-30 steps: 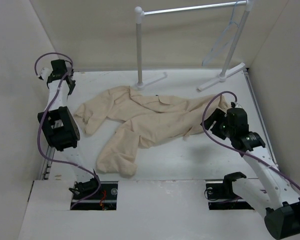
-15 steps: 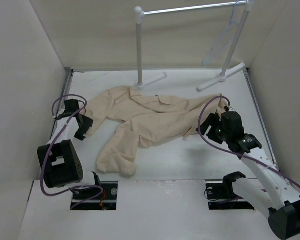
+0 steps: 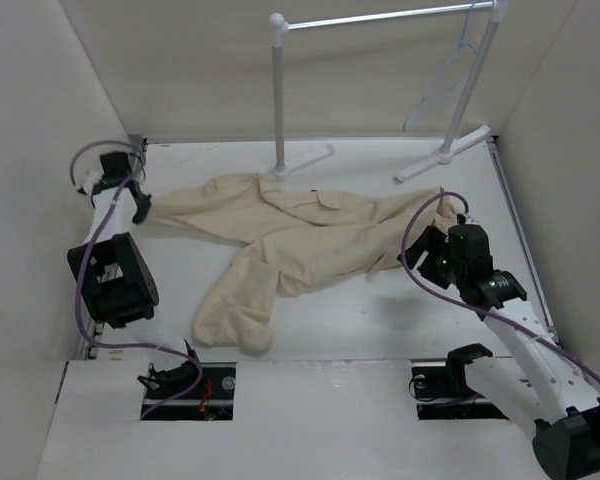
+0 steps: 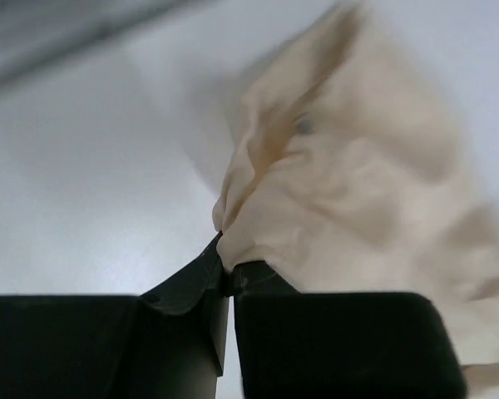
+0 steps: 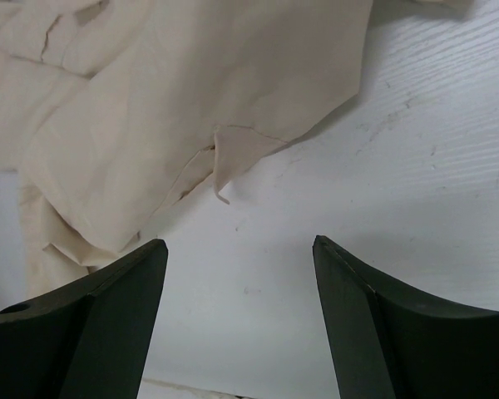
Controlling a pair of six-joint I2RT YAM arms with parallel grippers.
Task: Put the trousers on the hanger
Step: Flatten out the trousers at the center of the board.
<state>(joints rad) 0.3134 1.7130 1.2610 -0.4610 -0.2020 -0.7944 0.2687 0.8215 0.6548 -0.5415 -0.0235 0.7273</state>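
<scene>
- My left fingers (image 4: 226, 281) have swung out far-left, drawing one leg of the trousers (image 3: 300, 235) straight. They are clenched on its cuff.
- The trousers lie lengthwise, left to right, on the tabletop (image 3: 380, 310).
- My right fingers (image 3: 420, 256) are spread and empty at the waistband end, nearer the hanger (image 3: 435, 88).

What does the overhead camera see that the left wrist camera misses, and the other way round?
Only the overhead view shows the trousers spread whole, the clothes rack, the hanger hanging on it, and the right gripper open at the cloth's edge. Only the left wrist view shows, close up, the left gripper pinched shut on a fold of cloth. Both show beige cloth lying on the white table.
</scene>
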